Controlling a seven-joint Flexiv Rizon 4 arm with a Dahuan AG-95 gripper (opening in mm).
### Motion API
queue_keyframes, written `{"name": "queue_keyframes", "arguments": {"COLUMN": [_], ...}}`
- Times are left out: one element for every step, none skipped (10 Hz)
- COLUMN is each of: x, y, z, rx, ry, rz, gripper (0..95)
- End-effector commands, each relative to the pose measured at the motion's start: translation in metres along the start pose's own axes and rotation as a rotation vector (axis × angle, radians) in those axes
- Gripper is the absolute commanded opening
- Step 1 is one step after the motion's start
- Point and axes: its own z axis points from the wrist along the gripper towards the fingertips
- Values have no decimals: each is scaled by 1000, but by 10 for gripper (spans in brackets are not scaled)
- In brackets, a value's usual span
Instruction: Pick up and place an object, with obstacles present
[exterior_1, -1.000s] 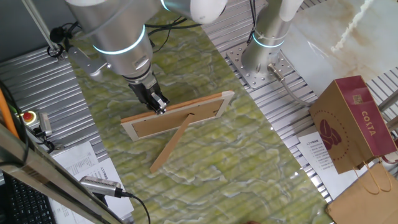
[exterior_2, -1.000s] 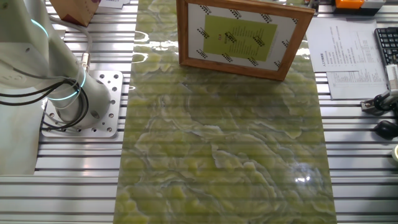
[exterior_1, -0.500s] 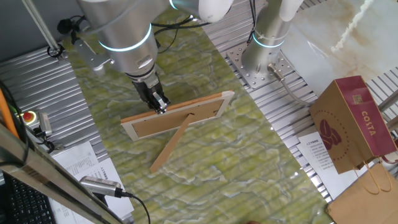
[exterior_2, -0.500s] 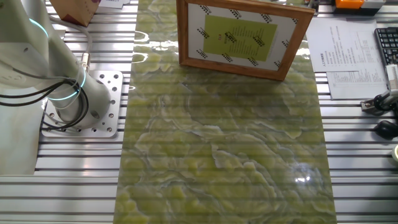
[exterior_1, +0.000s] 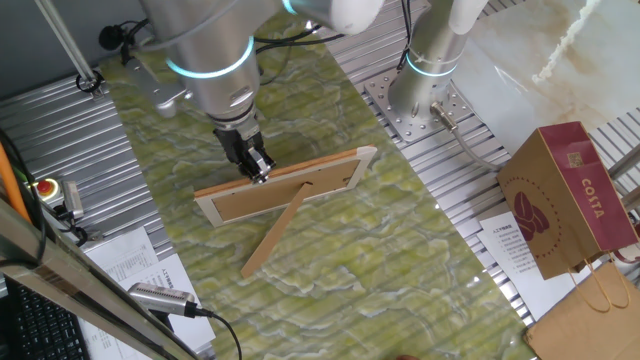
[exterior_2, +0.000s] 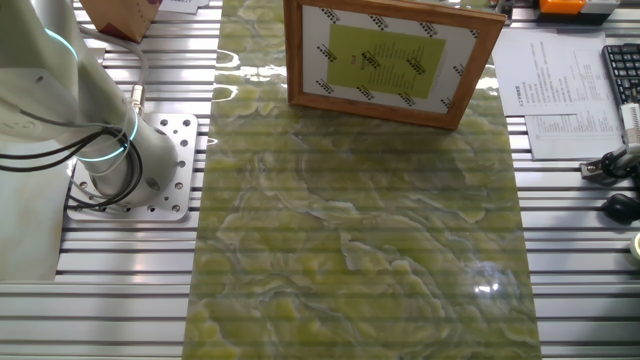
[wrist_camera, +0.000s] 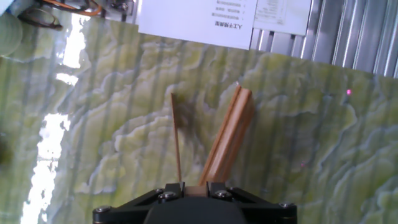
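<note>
A light wooden picture frame (exterior_1: 285, 190) stands tilted on the green marbled mat (exterior_1: 380, 250), propped by its long flat leg (exterior_1: 272, 238). The other fixed view shows its glazed front (exterior_2: 390, 60) with a yellow-green sheet inside. My gripper (exterior_1: 260, 172) comes down on the frame's top edge, left of where the leg joins. In the hand view my gripper (wrist_camera: 196, 185) has wood filling the gap between its two fingers, and the frame's wood (wrist_camera: 227, 137) runs away from them. The gripper does not show in the other fixed view. No other loose object shows on the mat.
The arm's base (exterior_1: 425, 85) is bolted at the mat's far right side. A brown paper bag (exterior_1: 565, 195) stands off the mat at the right. Printed sheets (exterior_1: 130, 262) and a cable plug (exterior_1: 160, 298) lie at the left; a keyboard (exterior_2: 620, 75) sits beside the papers.
The arm's wrist has shifted slightly to the right above the frame. The gripper tip stays on the frame's top edge. The frame has not moved.
</note>
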Motion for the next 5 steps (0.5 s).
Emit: {"name": "queue_keyframes", "arguments": {"x": [-3,-3,-3,-1,2], "y": [1,1,1,-5,-17], "z": [0,0,0,0,-2], "rx": [-27,-18,-17,-11,-12], "ry": [30,40,43,47,46], "rz": [-51,-51,-50,-64,-83], "gripper": [0,0,0,0,0]}}
